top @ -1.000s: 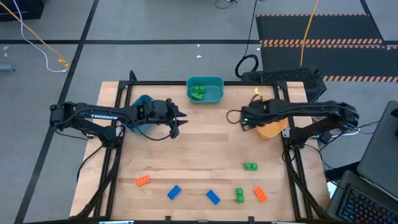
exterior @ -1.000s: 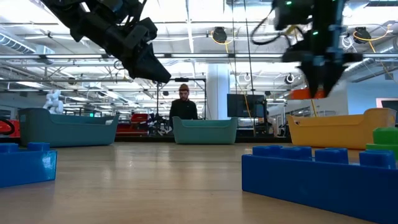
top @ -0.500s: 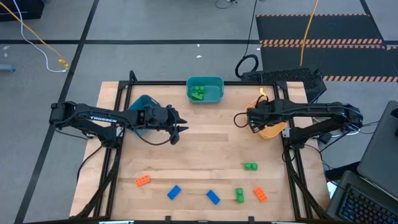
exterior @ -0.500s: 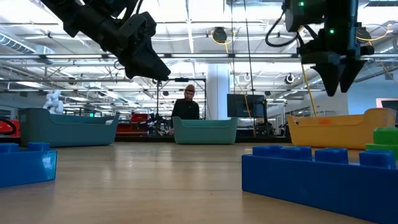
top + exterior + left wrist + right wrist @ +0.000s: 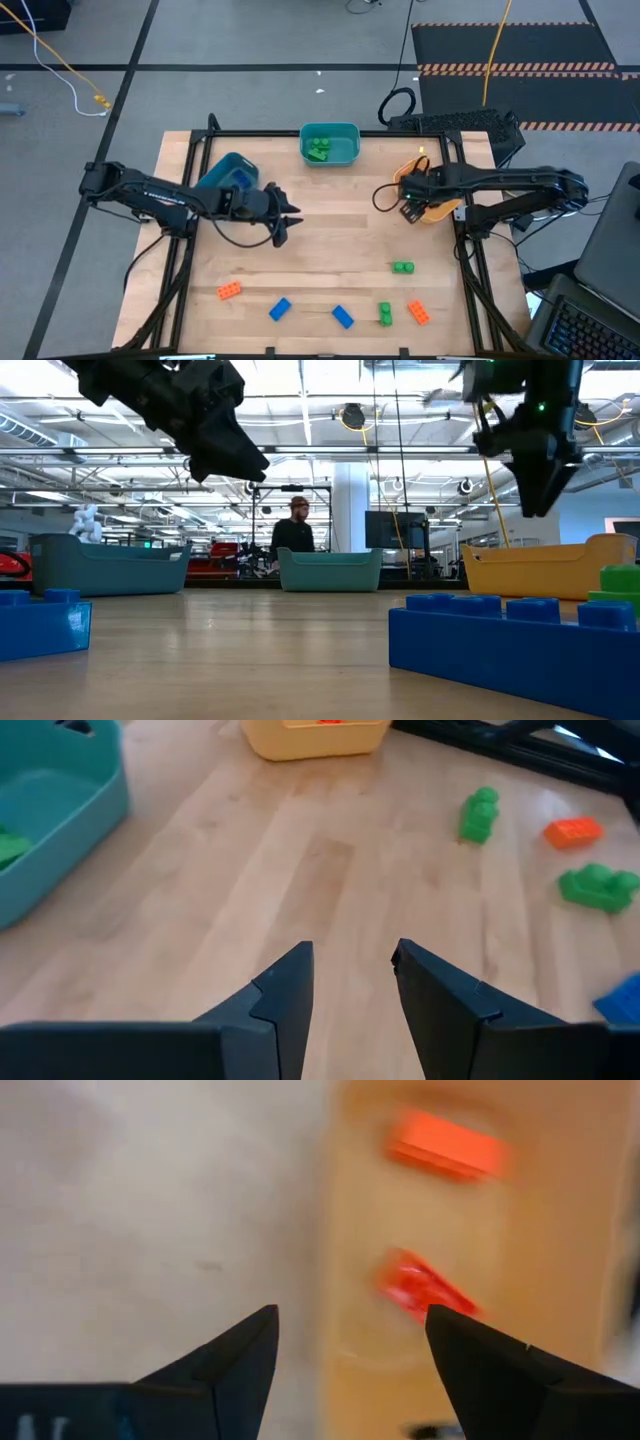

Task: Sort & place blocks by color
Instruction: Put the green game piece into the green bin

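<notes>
My left gripper hangs open and empty over the bare table's middle left, its fingers holding nothing. My right gripper is open above the orange-yellow bin, where two orange blocks lie on the bin's floor. Green blocks lie in the teal bin. Along the near edge, loose blocks rest flat on the table: orange, blue, blue, green, orange. Another green one lies farther in.
A blue bin stands at the far left, behind my left arm. The middle of the table between the bins and the loose blocks is bare wood. A person stands in the room beyond the table.
My right gripper, shut on an orange block above the orange-yellow bin a second ago, has opened and rolled its wrist; the block is no longer between its fingers. My left gripper has swung from beside the blue bin toward the table's near edge.
</notes>
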Controlling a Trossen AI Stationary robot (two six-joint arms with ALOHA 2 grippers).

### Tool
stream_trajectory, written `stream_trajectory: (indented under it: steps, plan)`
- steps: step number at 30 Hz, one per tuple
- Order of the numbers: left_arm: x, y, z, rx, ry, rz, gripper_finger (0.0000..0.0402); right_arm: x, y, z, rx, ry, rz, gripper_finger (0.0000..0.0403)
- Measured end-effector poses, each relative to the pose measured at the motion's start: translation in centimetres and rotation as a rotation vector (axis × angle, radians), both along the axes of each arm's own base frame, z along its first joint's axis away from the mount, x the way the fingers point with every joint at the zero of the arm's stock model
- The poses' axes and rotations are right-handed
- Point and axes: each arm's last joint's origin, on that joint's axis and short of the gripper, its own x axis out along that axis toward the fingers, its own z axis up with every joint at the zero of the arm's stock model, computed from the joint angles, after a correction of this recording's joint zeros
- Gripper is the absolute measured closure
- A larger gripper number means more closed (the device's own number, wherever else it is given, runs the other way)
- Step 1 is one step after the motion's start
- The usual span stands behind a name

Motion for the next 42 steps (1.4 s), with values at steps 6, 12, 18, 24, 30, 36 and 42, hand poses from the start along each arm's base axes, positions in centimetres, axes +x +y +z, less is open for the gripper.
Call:
stream_trajectory:
  steps: [6, 12, 18, 24, 30, 36, 42]
  plan:
    - [0.2, -0.6, 0.4, 0.021, -0.046, -0.065, 0.0256, 0.9, 1.4, 1.1, 0.087, -0.203, 0.205, 0.0163]
    - [0.5, -0.7, 1.1, 0.05, -0.117, -0.085, 0.0256, 1.0, 3.9, 0.6, 0.173, -0.208, 0.41, 0.0163]
    - [0.9, -0.3, 1.9, 0.131, -0.206, -0.106, 0.0256, 1.1, 7.1, -1.3, 0.248, -0.275, 0.525, 0.0163]
    - [1.0, 1.4, 2.1, 0.192, -0.218, -0.066, 0.0256, 0.2, 9.6, -2.8, 0.316, -0.243, 0.569, 0.0163]
    - [0.9, 3.9, 2.2, 0.19, -0.213, 0.029, 0.0256, 0.8, 11.4, -3.9, 0.292, -0.214, 0.698, 0.0163]
    - [0.8, 4.8, 2.2, 0.2, -0.21, 0.058, 0.0256, 1.8, 12.1, -6.0, 0.254, -0.098, 0.813, 0.0163]
    - [0.9, 4.9, 2.4, 0.226, -0.235, 0.054, 0.0256, 3.0, 12.6, -7.5, 0.254, -0.084, 0.806, 0.0163]
